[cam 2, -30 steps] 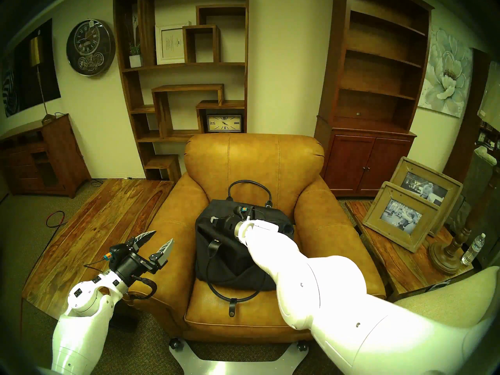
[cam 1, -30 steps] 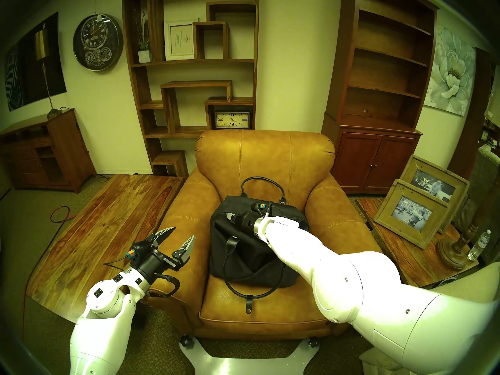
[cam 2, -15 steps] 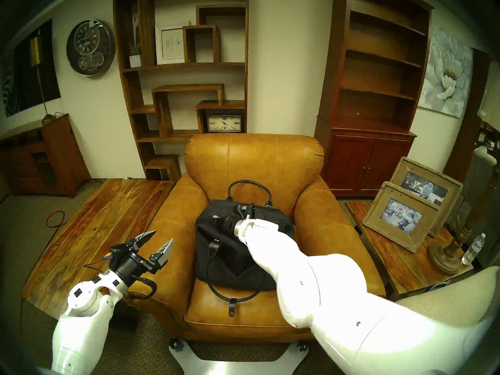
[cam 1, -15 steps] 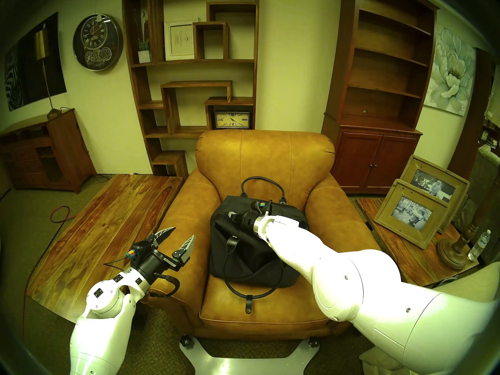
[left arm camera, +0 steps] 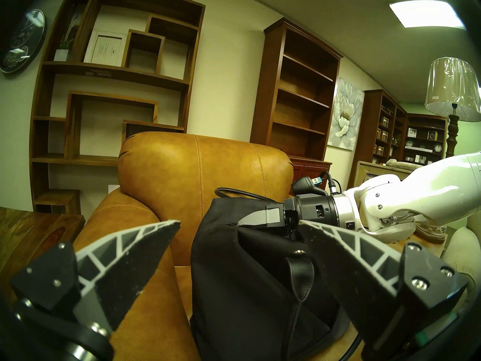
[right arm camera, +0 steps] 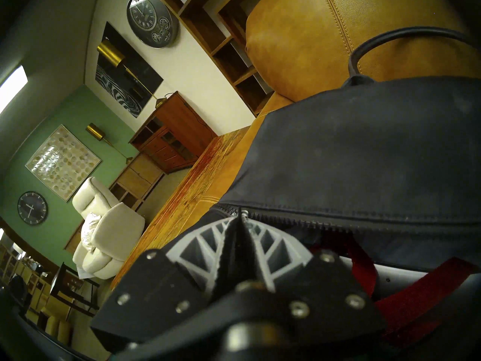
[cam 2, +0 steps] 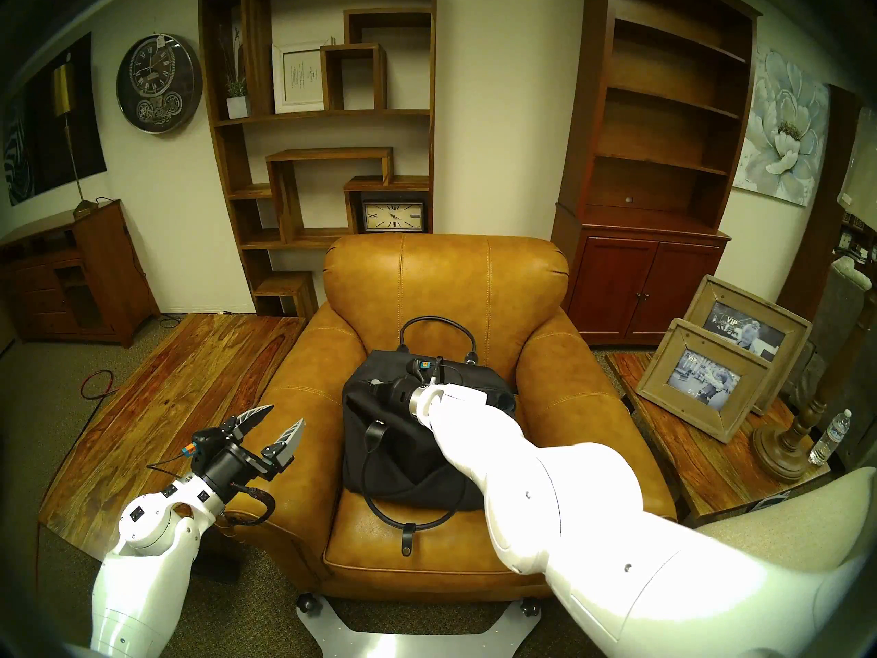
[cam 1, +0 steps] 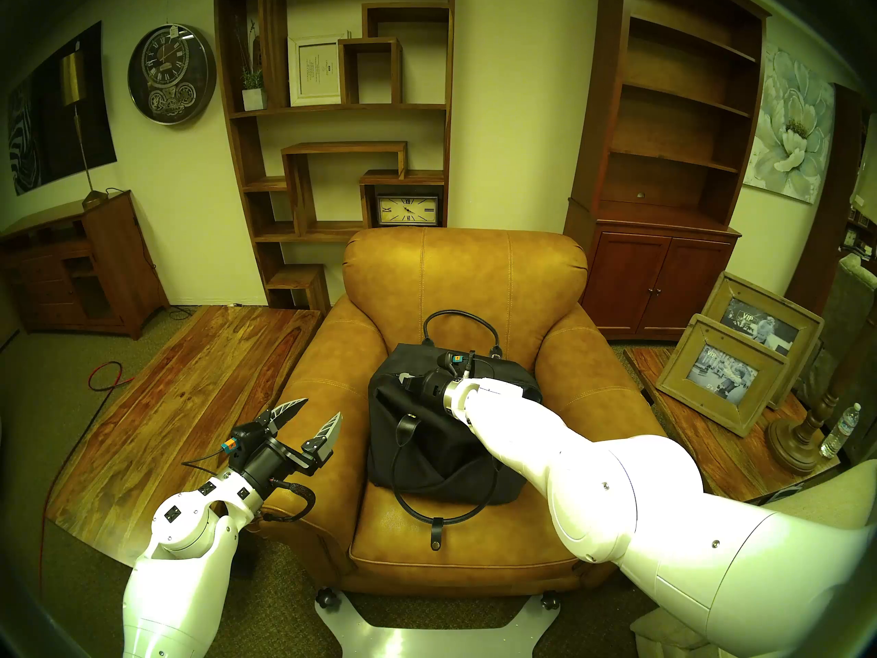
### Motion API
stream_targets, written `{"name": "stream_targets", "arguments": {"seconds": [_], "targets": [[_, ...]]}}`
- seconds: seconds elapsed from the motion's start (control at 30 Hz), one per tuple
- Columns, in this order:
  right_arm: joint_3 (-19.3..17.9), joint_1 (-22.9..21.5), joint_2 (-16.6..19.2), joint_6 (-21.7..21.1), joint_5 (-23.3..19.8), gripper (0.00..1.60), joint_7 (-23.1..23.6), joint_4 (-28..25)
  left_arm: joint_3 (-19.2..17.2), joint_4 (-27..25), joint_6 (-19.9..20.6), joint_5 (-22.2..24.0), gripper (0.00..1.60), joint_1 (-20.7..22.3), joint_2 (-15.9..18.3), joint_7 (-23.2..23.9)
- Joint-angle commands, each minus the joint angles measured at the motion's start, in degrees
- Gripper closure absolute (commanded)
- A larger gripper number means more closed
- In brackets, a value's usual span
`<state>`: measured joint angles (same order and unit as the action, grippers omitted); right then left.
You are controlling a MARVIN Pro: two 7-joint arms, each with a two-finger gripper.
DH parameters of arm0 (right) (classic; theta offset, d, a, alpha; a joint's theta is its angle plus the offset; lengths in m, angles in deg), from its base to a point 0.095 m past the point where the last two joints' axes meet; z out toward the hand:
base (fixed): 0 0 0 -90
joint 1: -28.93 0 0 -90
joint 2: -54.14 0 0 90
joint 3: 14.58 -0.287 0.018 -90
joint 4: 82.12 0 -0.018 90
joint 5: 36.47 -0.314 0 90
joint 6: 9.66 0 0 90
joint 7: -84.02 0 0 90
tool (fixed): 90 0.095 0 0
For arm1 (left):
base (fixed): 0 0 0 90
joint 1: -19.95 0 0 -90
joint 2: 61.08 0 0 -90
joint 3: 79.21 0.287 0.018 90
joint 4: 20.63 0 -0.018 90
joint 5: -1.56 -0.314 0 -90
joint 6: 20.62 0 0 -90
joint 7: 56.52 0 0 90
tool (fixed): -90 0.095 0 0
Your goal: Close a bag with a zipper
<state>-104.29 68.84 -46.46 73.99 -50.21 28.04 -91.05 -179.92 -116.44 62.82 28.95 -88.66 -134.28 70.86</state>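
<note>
The black fabric bag (cam 1: 427, 448) stands on the seat of a tan leather armchair (cam 1: 465, 272); it also shows in the right head view (cam 2: 394, 457) and the left wrist view (left arm camera: 247, 287). My right gripper (cam 1: 404, 380) lies on the bag's top near its left end, shut on the small zipper pull (right arm camera: 243, 213). The zipper (right arm camera: 299, 221) runs off to the right with its teeth parted, and red straps show beneath. My left gripper (cam 1: 321, 408) is open and empty over the chair's left armrest, apart from the bag.
One bag handle (cam 1: 460, 317) stands up at the back; the other (cam 1: 436, 512) lies on the seat in front. A wooden table (cam 1: 190, 396) is on the left. A side table (cam 1: 721, 448) on the right holds picture frames, a lamp base and a water bottle (cam 1: 840, 431).
My right gripper has crept slightly to the left along the bag's top, still shut on the pull. The left arm has not moved.
</note>
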Motion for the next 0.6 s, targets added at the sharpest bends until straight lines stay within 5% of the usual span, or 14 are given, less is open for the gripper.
{"name": "stream_targets", "arguments": {"seconds": [0.0,0.27,0.47,0.5,0.57], "targets": [[-0.3,-1.2,-0.9,0.6,-0.3,0.83,0.3,-0.3,-0.1,-1.5,0.1,0.1,0.0,0.1,-0.1,-0.1],[-0.5,-0.9,-1.1,0.9,-0.6,0.82,0.9,-0.3,-0.1,-1.5,0.1,0.1,0.0,0.1,-0.1,-0.1],[-0.5,-0.7,-1.1,1.1,-0.4,0.99,1.0,-0.2,-0.1,-1.5,0.2,0.1,0.0,0.1,-0.1,-0.1],[-0.5,-0.7,-1.1,1.2,-0.4,1.19,1.0,-0.2,-0.1,-1.5,0.2,0.1,0.0,0.1,-0.1,-0.1],[-0.3,-0.7,-1.1,1.1,-0.1,1.19,1.0,-0.1,-0.2,-1.5,0.2,0.1,0.0,0.1,-0.1,0.0]]}}
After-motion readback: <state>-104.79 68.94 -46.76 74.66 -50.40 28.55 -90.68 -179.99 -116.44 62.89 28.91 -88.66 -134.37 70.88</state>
